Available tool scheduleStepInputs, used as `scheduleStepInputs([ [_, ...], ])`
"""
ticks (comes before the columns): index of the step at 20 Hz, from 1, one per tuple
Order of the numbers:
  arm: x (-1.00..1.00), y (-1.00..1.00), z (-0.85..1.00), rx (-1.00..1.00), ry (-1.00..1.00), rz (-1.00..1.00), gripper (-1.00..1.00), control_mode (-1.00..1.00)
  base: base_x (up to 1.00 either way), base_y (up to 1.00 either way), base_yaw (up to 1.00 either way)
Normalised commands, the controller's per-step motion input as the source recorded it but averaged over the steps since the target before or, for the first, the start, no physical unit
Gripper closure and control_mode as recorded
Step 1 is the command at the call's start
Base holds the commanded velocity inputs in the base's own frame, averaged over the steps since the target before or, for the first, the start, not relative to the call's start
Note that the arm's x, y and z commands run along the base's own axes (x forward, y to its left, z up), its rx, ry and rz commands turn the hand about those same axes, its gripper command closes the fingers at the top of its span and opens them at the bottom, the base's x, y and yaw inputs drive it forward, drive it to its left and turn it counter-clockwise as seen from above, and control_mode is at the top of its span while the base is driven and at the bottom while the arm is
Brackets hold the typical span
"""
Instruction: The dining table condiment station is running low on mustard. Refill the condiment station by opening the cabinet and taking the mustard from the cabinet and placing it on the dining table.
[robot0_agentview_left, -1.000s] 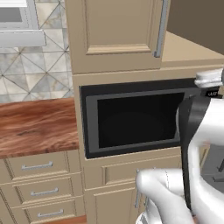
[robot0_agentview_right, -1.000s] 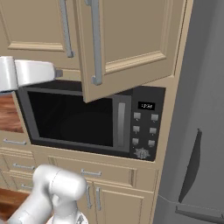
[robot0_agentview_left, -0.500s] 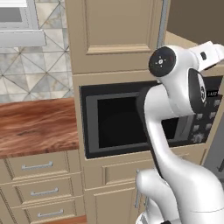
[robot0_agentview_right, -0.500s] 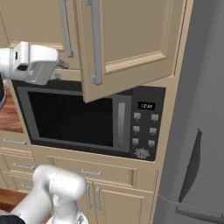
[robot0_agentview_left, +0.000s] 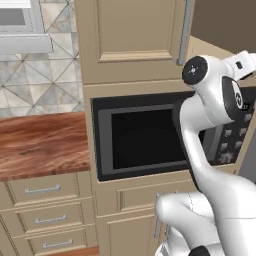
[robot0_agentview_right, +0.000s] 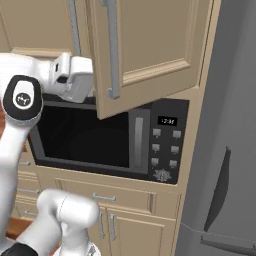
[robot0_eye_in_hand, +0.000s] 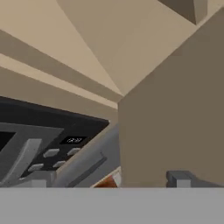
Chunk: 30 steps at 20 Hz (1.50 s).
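Two doors are seen on the cabinet (robot0_agentview_right: 150, 45); the right one is swung partly open above the microwave (robot0_agentview_right: 100, 142). The gripper (robot0_eye_in_hand: 109, 180) is held with its jaws spread wide and empty, at that door's free edge. No mustard can be made out.

The worktop (robot0_agentview_left: 42, 145) — a glossy reddish-brown wood-grain slab — sits left of the built-in microwave (robot0_agentview_left: 150, 137), atop beige drawers (robot0_agentview_left: 45, 210) with short horizontal silver handles. Its visible surface is bare, and its back edge meets a grey patterned tile wall (robot0_agentview_left: 45, 85) — under a pale hood.
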Motion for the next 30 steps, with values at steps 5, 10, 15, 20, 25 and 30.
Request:
scheduleStepInputs([
  [5, -0.83, -1.00, 0.00, 0.06, 0.01, -0.11, -1.00, -1.00, 0.00, 0.00, 0.00],
  [10, -0.73, -1.00, 0.00, 0.13, 0.07, -0.13, -1.00, -1.00, 0.00, 0.00, 0.00],
  [15, -0.04, -1.00, 0.00, 0.24, 0.26, -0.03, -1.00, -1.00, 0.00, 0.00, 0.00],
  [20, 0.00, -0.94, 0.00, 0.21, 0.12, -0.01, -1.00, -1.00, 0.00, 0.00, 0.00],
  [25, -0.04, -0.03, -0.05, 0.03, -0.01, 0.01, -1.00, -1.00, 0.00, 0.00, 0.00],
  [30, -0.36, 0.92, -0.07, -0.08, -0.21, 0.01, -1.00, -1.00, 0.00, 0.00, 0.00],
])
